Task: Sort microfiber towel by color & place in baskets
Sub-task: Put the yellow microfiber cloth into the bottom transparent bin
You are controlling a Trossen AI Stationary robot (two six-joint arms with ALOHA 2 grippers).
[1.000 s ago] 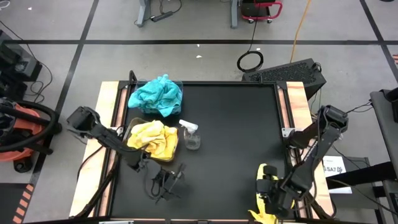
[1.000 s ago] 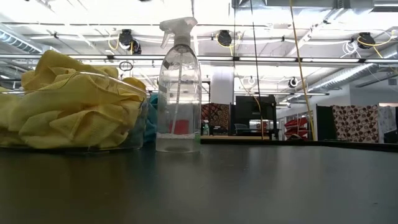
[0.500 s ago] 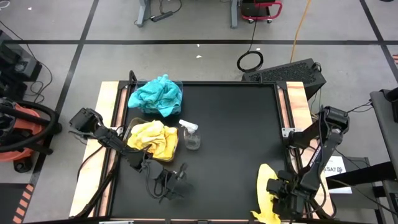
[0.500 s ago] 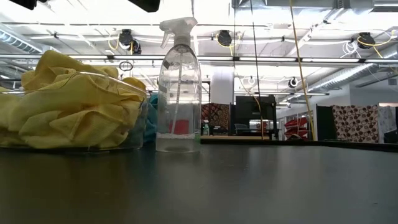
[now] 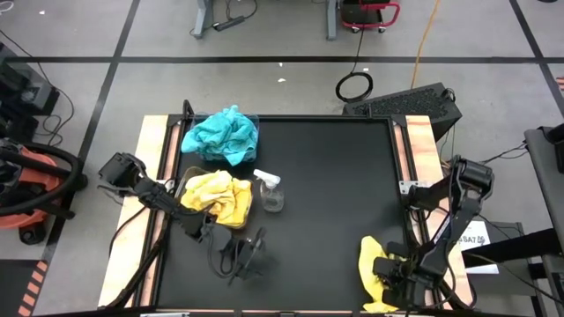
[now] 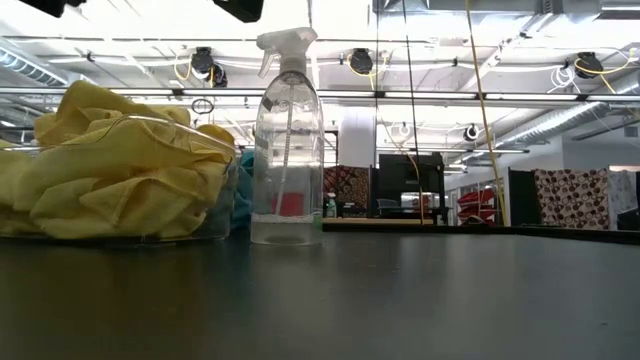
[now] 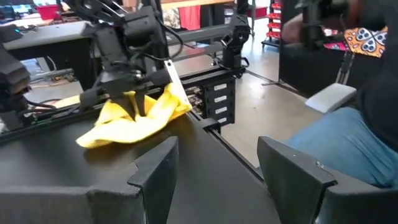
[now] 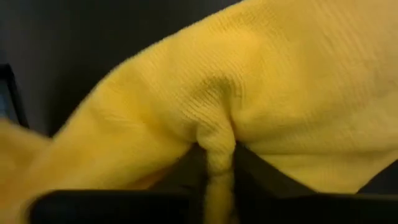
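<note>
One yellow microfiber towel (image 5: 370,271) lies bunched at the table's near right corner, with my right gripper (image 5: 398,268) shut on it. The left wrist view shows that gripper over the same towel (image 7: 130,121). My left gripper (image 5: 247,255) hovers open near the table's front, left of centre, its fingers (image 7: 155,171) holding nothing. At the far left, one clear basket (image 5: 218,134) is heaped with teal towels. In front of it a second basket (image 5: 217,195) is filled with yellow towels (image 6: 110,175). My right gripper pinches a raised fold (image 8: 216,146) of the yellow towel between its two fingers (image 8: 189,165). The fingers come from above, pointing down. The towel's remaining cloth (image 7: 106,134) lies slack on the table around them.
A clear spray bottle (image 5: 270,190) stands upright just right of the yellow basket, also seen in the low view (image 6: 287,140). The middle and far right of the black table (image 5: 335,176) are bare. A person in jeans (image 7: 348,143) sits beyond the table's near side.
My right gripper has drawn back toward the table's right edge, uncovering the yellow towel, then come back a little onto it. The towel now lies more bunched and wider. My left gripper has drifted slightly toward the right.
</note>
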